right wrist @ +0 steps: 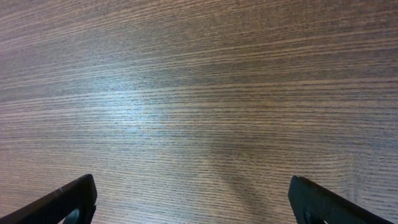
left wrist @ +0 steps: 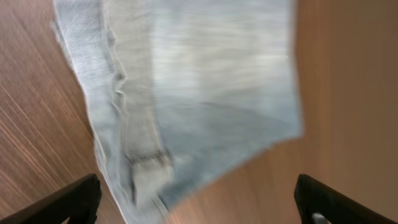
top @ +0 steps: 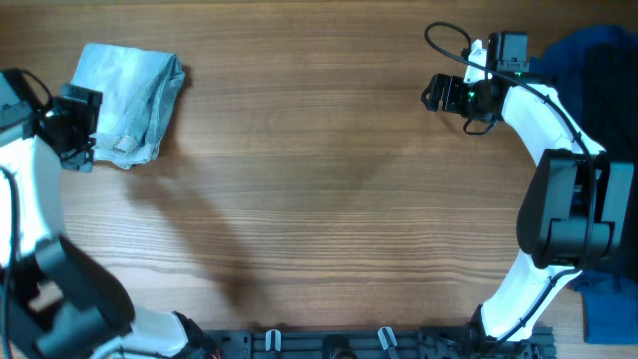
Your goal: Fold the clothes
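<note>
And here is the picture: the light blue faded denim shorts (top: 132, 92) lie folded into a compact, roughly rectangular bundle at the far left of the brown wood-grain table (top: 319, 199). A thick stitched seam shows down one side in the left wrist view.

The left gripper (top: 80, 130) sits right at the bundle's left edge. From its own camera the two black fingers (left wrist: 78, 198) stand spread wide at the bottom corners of the picture. The denim (left wrist: 199, 93) fills the space ahead of them, and nothing is pinched. That view is blurred, so it cannot be told whether a fingertip brushes the cloth.

Over on the other side, the right gripper (top: 439, 92) hangs above bare wood at the far right, well apart from the shorts. Its fingers (right wrist: 71, 200) are spread just as wide, with only wood grain between them.

Behind the right arm, at the far right corner, lies a dark navy heap of cloth (top: 598, 45). A smaller patch of blue fabric (top: 608, 311) peeks in at the near right edge.
</note>
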You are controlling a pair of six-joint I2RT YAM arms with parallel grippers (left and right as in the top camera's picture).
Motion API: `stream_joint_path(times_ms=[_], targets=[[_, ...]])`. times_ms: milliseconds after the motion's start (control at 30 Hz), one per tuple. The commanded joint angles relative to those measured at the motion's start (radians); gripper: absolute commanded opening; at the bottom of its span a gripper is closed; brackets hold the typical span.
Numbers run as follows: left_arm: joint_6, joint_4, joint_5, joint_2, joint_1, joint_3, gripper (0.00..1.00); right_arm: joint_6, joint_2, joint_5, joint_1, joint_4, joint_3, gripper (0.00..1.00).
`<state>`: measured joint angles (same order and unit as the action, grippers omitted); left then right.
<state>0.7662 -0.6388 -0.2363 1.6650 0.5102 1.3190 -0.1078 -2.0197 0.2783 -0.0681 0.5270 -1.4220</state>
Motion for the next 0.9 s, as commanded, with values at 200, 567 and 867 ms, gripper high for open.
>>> stream_joint_path(times_ms=[200, 567, 867], targets=[[-0.327, 0.016, -0.153, -0.009, -0.014, -0.006, 0.04, 0.001, 0.0, -0.018, -0.001, -0.003, 0.001, 1.0], [-0.344, -0.033, -0.168, 0.2, -0.016, -0.006, 0.04, 0.0, 0.0, -0.018, -0.001, -0.003, 0.001, 1.0], [-0.344, -0.052, -0.192, 0.339, -0.016, -0.011, 0.04, 0.001, 0.0, -0.018, -0.001, -0.003, 0.001, 1.0]])
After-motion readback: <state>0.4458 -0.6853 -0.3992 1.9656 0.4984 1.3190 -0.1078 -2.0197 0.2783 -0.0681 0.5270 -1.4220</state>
